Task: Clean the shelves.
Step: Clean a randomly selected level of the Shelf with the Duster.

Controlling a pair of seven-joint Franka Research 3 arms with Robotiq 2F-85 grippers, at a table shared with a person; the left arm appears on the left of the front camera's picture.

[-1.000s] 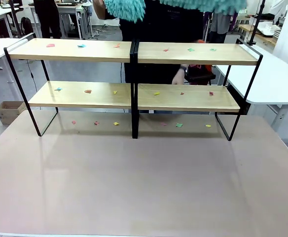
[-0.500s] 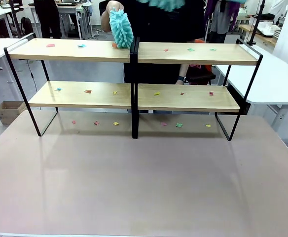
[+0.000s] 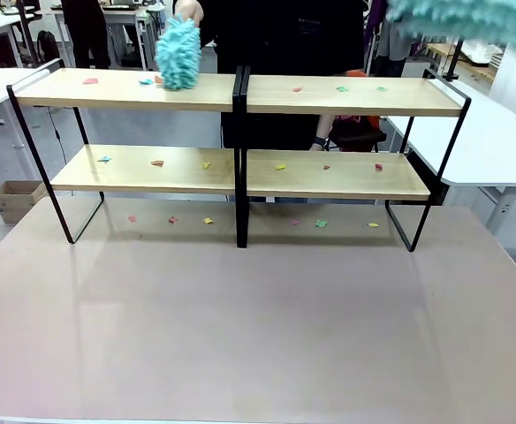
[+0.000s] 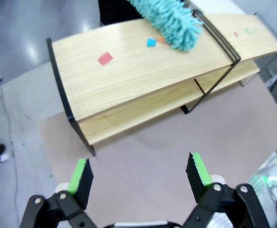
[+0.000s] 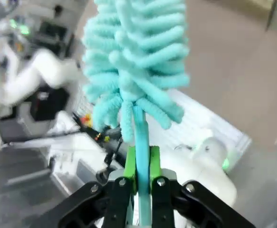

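- Right gripper [image 5: 142, 164]: fingers were clamped on the thin handle of a teal duster [image 5: 133, 61]. The fluffy head stood straight up above the pads in the right wrist view.
- Left gripper [image 4: 138, 171]: fingers were spread wide, with nothing between the green pads [image 4: 79, 172]. It hung above the table [image 4: 143, 142], on the near side of the left end of the shelves [image 4: 143, 76].
- The shelves stood upright on the far part of the pinkish-brown table. The two sections were joined at the middle and all four boards sat level.
- Second teal duster [image 3: 178, 53]: a person's hand [image 3: 188, 9] held it from behind the shelves. Its head was down on the top left board, just left of the middle joint.
- Paper scraps [image 3: 156, 163]: small coloured bits lay scattered on all four boards and on the table under the rack.
- Left wrist view: a red square [image 4: 105, 58] lay alone on the top left board, and a blue scrap [image 4: 151, 42] lay just beside the second duster's head. An orange bit sat at the edge of the fluff; I couldn't tell whether they touched.
- Blurred teal fluff [image 3: 470, 16]: it sat at the top right corner of the front view, above the shelves' right end and clear of them. I couldn't tell whether it was the gripped duster.
- Person [image 3: 284, 44]: in dark clothing, standing behind the shelves.
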